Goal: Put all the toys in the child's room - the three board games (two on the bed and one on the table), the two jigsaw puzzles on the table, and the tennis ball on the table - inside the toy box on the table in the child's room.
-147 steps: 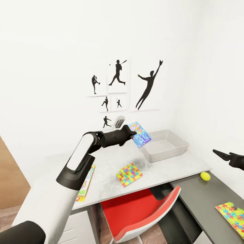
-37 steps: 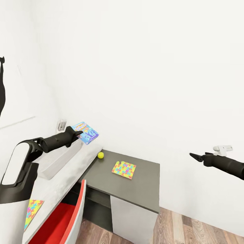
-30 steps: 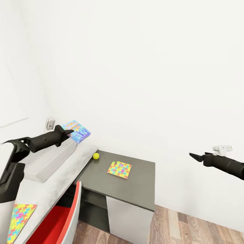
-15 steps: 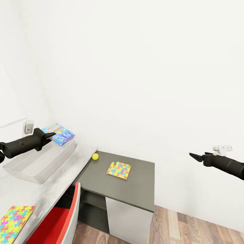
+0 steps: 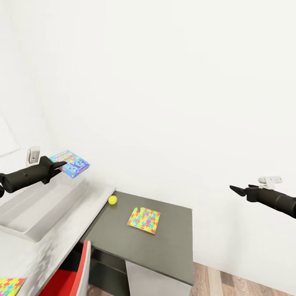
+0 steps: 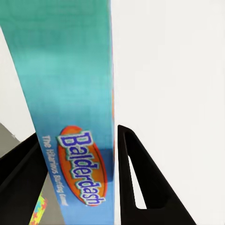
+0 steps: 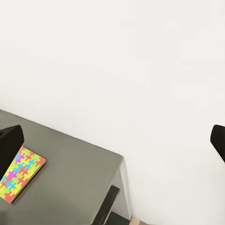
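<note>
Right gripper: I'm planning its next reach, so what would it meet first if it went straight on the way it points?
The right gripper points across open air. Its wrist camera looks at the white wall above the dark desk section, so probably the wall first; depth is unclear.

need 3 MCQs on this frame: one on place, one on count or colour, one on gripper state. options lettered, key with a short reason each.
1. Where does the tennis ball lie?
A. in the toy box
B. on the dark grey desk section
C. on the floor

2. How many jigsaw puzzles lie on the dark grey desk section?
A. one
B. two
C. three

3. What is the left gripper doing?
A. hanging open and empty
B. resting on the chair
C. holding a board game

Key: 1 B, the ball sits near that section's back corner, outside the toy box. 2 A, a single jigsaw puzzle lies there. 3 C, in the left wrist view its fingers flank the blue board game.
</note>
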Tool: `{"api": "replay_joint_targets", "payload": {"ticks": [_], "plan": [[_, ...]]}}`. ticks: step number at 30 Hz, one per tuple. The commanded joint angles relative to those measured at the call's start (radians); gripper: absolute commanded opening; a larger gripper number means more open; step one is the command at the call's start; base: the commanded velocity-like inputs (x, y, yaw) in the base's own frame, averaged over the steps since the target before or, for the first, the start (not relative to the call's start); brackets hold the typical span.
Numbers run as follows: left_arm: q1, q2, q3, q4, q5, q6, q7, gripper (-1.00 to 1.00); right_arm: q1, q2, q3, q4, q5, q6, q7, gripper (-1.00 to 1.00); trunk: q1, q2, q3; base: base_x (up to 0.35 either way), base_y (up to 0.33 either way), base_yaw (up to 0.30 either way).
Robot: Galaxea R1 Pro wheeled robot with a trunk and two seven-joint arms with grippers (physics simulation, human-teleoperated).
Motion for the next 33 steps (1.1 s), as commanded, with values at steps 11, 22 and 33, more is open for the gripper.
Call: {"api": "replay_joint_targets", "payload": {"ticks": [11, 22, 33], "plan": [[-0.001, 0.017, 0.011, -0.004, 0.014, 0.002, 0.007, -1.0, -0.001, -0.001, -0.005, -0.001, 0.004, 0.009, 0.008, 1.0, 0.001, -0.002, 0.0, 0.076, 0.0, -0.111], [0.008, 0.033, 0.048, -0.003, 0.015, 0.005, 0.008, -1.0, -0.001, 0.0, -0.006, -0.001, 0.003, 0.007, 0.009, 1.0, 0.001, -0.002, 0.002, 0.084, 0.054, -0.067], [0.041, 0.058, 0.086, -0.003, 0.015, 0.014, 0.006, -1.0, -0.001, -0.001, -0.004, -0.001, 0.004, 0.006, 0.007, 1.0, 0.001, -0.002, 0.002, 0.024, 0.016, -0.001]]}}
